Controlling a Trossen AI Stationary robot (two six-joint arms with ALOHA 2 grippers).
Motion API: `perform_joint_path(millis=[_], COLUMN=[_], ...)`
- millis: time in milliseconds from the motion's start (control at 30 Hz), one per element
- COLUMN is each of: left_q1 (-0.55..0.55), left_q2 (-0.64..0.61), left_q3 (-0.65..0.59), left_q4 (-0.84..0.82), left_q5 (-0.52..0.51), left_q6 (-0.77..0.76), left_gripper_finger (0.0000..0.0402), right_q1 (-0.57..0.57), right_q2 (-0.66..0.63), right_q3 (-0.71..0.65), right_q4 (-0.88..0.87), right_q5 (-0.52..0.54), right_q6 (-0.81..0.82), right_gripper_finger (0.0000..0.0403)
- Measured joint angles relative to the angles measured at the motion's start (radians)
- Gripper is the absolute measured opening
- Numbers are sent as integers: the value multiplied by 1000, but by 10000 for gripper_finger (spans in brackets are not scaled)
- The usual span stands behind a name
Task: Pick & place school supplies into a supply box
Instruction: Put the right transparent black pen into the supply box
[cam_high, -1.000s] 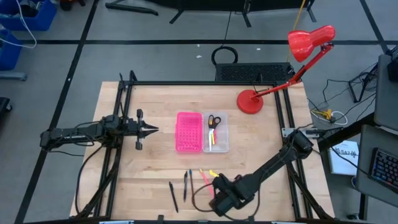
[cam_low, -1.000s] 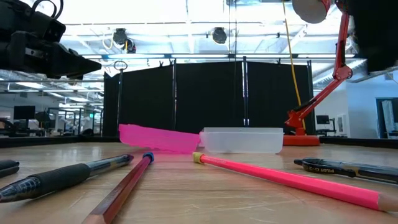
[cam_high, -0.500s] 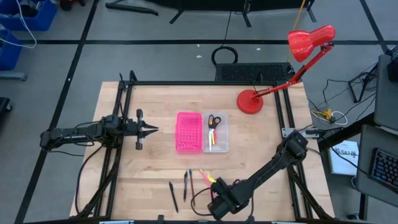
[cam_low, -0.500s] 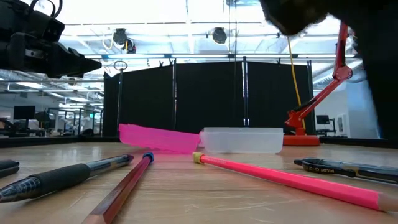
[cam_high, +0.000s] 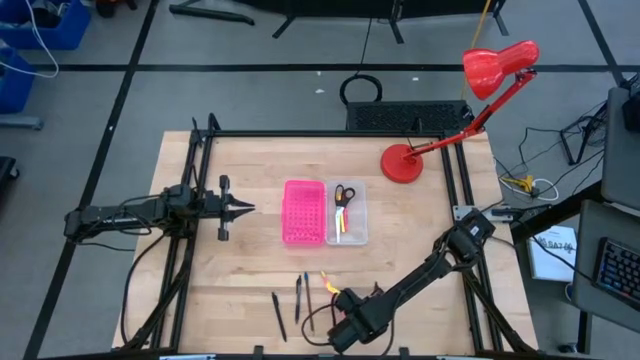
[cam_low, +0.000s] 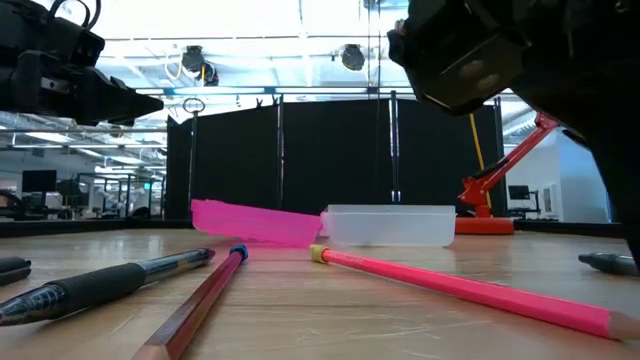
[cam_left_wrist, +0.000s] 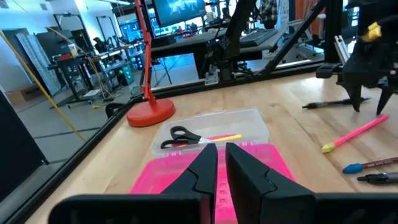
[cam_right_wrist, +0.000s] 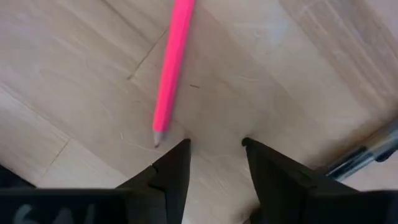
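- While some of the school supplies already lie in the supply box (cam_high: 347, 212), more wait on the worktop (cam_high: 420, 240), so I think the job is partly done.
- Inside the box lie the scissors (cam_high: 343, 194), a yellow pen and something pink.
- The box is a clear, see-through little tray. It sits near the middle of the worktop, touching a bright pink panel (cam_high: 303, 211) on its left-arm side.
- Left to do, near the front edge: the pink pencil (cam_low: 460, 287), a reddish pencil with a blue end (cam_low: 196, 303), and dark pens (cam_high: 279, 314). How many pens there are, I cannot tell.
- The pink pencil is long and thin, with a yellow end cap and a sharp tip. It lies flat on the wood.
- The right pincer (cam_right_wrist: 214, 144) hangs low over the front edge, pointing down at the wood. Its fingers are apart and hold nothing. The pencil's sharp tip is just beside one finger (cam_right_wrist: 176, 163).
- My guess is that the pink pencil is the next thing to pick up.
- The left pincer (cam_left_wrist: 221, 163) waits near the left edge, above the worktop, pointing at the box. Its fingers are nearly together, with a thin gap, and it holds nothing.
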Motion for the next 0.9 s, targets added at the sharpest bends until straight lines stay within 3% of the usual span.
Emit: perform_joint_path(millis=[200,333,600,900], left_q1=[0,0,0,0], left_q2=[0,0,0,0], left_q3=[0,0,0,0], left_q4=[-7,-17,-20,0], left_q5=[0,0,0,0], left_q6=[-14,-4,21,27], left_gripper_finger=[42,42,42,42], right_q1=[5,17,46,18], right_q2=[-125,-228,-217,-138], right_q3=[-10,-2,-36,-170], right_q4=[-33,-120,-150,47], right_q5=[148,163,85,-75], right_q6=[79,218,386,393], right_gripper_finger=[139,123,118,118])
